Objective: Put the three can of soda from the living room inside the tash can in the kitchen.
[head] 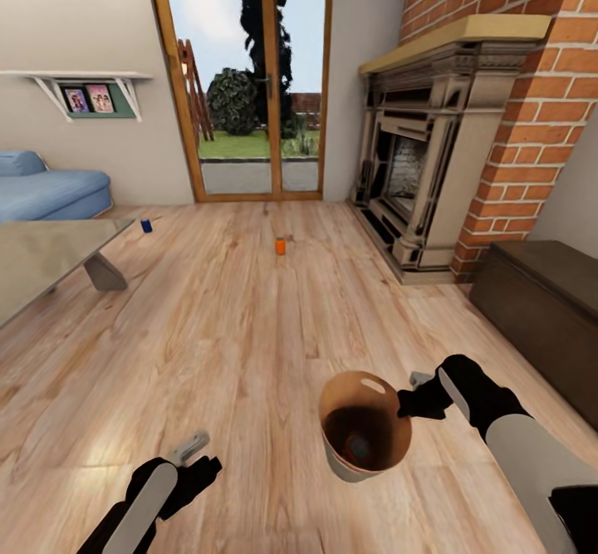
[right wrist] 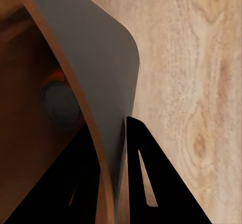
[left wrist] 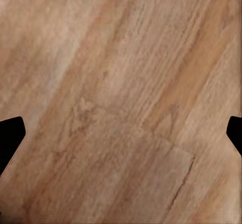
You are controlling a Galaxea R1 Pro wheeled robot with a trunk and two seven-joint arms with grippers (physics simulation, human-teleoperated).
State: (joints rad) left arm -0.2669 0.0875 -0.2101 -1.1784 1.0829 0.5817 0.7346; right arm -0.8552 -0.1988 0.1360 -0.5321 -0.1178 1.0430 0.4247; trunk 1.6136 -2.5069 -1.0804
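We carry the tash can (head: 365,426) in our right tool (head: 413,403), whose fingers pinch its rim wall; one can of soda (right wrist: 60,102) already lies inside. From the bucket, the orange can (head: 281,246) stands upright on the floor well ahead toward the glass doors, the blue can (head: 146,225) farther left beside the coffee table (head: 41,259). Our left tool (head: 193,448) hangs spread and empty, far from both.

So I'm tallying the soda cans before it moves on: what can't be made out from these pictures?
- Can inside the tash can: head view shows a blurred shape in shadow; colour unclear.
- Right wrist view: a round can end, the bucket wall hides the rest.
- Blue can and orange can: too small to read.
- Left gripper: fingers cut off by edges in the wrist view.
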